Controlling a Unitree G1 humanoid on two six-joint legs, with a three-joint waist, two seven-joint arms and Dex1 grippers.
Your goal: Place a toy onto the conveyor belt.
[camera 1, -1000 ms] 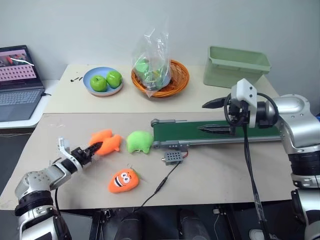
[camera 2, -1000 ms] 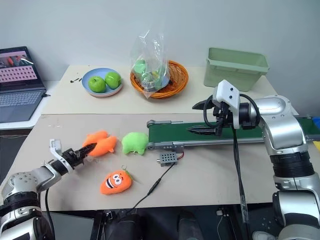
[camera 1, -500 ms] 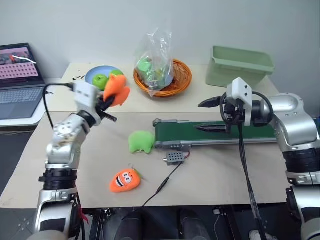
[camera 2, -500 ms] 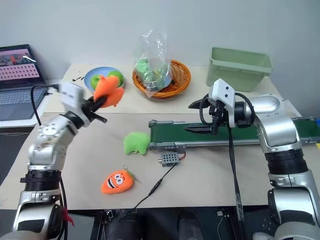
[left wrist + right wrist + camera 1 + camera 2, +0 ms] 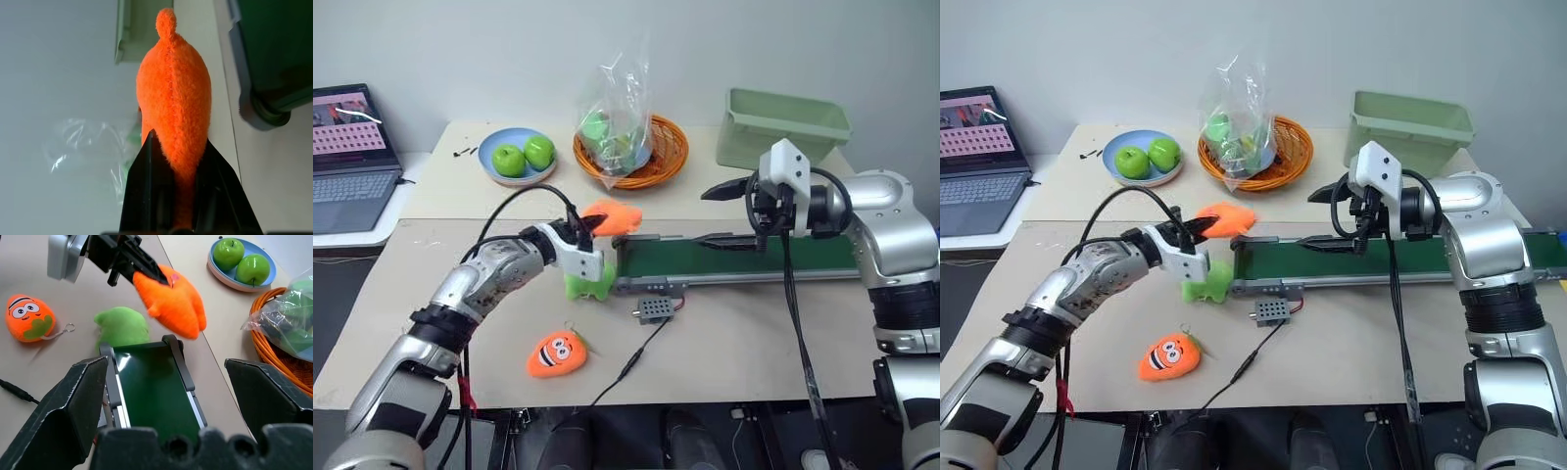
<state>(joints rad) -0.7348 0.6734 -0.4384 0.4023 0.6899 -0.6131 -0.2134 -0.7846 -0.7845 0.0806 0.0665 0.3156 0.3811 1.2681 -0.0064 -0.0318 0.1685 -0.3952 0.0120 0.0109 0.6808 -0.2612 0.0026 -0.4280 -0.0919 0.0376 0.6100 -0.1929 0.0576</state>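
The beige tabletop [image 5: 734, 343] carries the conveyor belt [image 5: 744, 259] at three o'clock, carrot plush [image 5: 555, 354] at seven, green plush [image 5: 590, 285] centre.

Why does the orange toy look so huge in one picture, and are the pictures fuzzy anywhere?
Left wrist view: the toy sits right by the camera, so it looks big; the bag behind is soft. Right wrist view: the toy's edges smear slightly. Eye views: even light, glare on the plastic bag.

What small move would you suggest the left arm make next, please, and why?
Probably carry the toy a little further over the conveyor belt and lower it. The left gripper is shut on the toy, which hangs just short of the belt's near end, above the surface.
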